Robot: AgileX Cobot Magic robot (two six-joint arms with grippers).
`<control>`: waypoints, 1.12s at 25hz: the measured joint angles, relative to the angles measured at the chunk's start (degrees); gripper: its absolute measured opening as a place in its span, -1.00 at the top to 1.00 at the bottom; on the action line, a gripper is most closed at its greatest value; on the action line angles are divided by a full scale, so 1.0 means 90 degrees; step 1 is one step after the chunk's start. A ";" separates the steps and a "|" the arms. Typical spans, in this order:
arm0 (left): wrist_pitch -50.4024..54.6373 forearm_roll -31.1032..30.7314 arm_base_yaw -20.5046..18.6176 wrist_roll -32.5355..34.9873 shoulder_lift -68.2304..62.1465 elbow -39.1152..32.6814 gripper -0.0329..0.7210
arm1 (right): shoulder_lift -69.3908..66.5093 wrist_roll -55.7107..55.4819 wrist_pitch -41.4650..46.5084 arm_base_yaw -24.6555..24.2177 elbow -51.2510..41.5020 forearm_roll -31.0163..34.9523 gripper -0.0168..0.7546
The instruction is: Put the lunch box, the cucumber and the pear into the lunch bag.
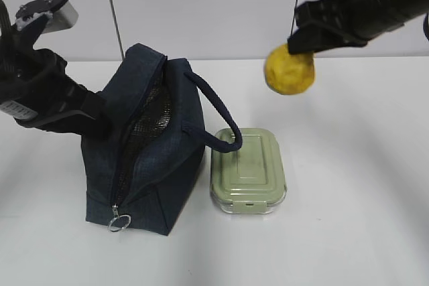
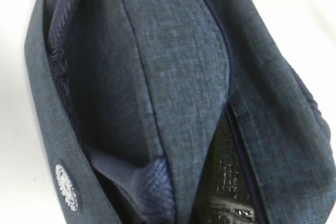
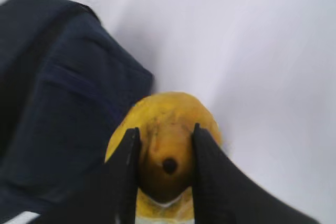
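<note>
Lunch bag (image 1: 151, 152) gapes unzipped, contents unseen; right pincer (image 3: 165, 161) clamps pear (image 1: 289, 70); left pincer's state unclear.

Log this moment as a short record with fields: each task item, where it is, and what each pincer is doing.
lunch bag: lunch bag stands on the table, zipper open, lining showing
lunch box: lunch box on the table right of the bag, lid on, bag handle looping over its far-left corner
pear: pear held in the air, right of the bag
cucumber: not visible in any view
right pincer: right pincer closed on the pear
left pincer: at the bag's left side, tips hidden; state unclear
</note>
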State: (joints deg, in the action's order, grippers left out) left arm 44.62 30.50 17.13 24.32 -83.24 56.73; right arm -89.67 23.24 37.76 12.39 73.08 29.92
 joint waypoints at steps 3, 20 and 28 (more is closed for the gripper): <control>-0.0002 -0.0014 0.0000 0.0000 0.0000 0.0000 0.91 | 0.0000 0.0580 0.0121 0.0376 0.0382 0.0847 0.46; -0.0044 -0.0028 0.0000 0.0008 0.0000 0.0000 0.91 | -0.1339 0.1086 -0.0073 0.2087 0.0901 0.1490 0.47; -0.0049 -0.0028 0.0000 0.0008 0.0000 0.0000 0.91 | -0.1775 0.1587 -0.0018 0.2087 0.0938 0.1488 0.24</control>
State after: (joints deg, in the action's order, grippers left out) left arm 44.17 30.24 17.13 24.39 -83.24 56.73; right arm -105.64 37.52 37.60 31.17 81.53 43.32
